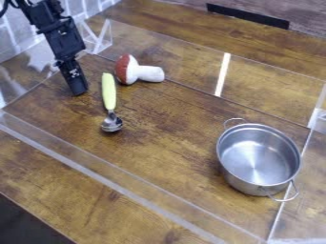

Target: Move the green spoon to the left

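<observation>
The green spoon (110, 99) lies flat on the wooden table (166, 133), its yellow-green handle pointing toward 12 o'clock and its silver bowl resting at the 6 o'clock end, in the left half of the clear-walled work area. At about 10 o'clock from the spoon, just beside the handle's tip but apart from it, the black gripper (76, 86) stands on or close above the boards, tilted steeply downward; its fingers look drawn together with nothing between them, though the dark shape is too small to be sure, so whether it is released or clenched cannot be told. A toy mushroom (137, 71) with a red cap lies at 1 o'clock from the spoon, near it, and a steel pot (258, 158) sits well apart at 4 o'clock. The spoon appears not yet gripped, so the step in hand reads as the approach; the next move would call for bringing the fingers over the handle, closing on it, then carrying it toward 9 o'clock
</observation>
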### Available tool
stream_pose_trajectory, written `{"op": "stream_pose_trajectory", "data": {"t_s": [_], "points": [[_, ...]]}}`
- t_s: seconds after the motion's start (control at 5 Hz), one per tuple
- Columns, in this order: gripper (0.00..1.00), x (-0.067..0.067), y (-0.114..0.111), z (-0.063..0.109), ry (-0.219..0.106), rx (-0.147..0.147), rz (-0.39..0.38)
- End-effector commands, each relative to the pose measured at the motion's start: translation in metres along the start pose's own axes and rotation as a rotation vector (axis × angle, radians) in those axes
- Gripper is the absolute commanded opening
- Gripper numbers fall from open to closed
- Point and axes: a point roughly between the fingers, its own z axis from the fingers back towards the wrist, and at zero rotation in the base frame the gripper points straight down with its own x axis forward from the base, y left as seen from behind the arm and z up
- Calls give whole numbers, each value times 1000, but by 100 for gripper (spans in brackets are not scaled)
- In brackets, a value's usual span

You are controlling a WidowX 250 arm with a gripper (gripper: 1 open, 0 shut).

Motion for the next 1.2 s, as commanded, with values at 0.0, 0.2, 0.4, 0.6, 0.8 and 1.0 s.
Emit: {"op": "stream_pose_trajectory", "data": {"t_s": [0.0, 0.2, 0.4, 0.6, 0.8, 1.0], "points": [[100, 10, -3, 13, -3, 28, -23], [100, 25, -7, 24, 7, 24, -42], [100, 44, -12, 35, 14, 29, -63], [100, 41, -1, 39, -11, 54, 11], [100, 33, 9, 44, -34, 71, 81], [100, 46, -3, 48, -41, 81, 110]]}}
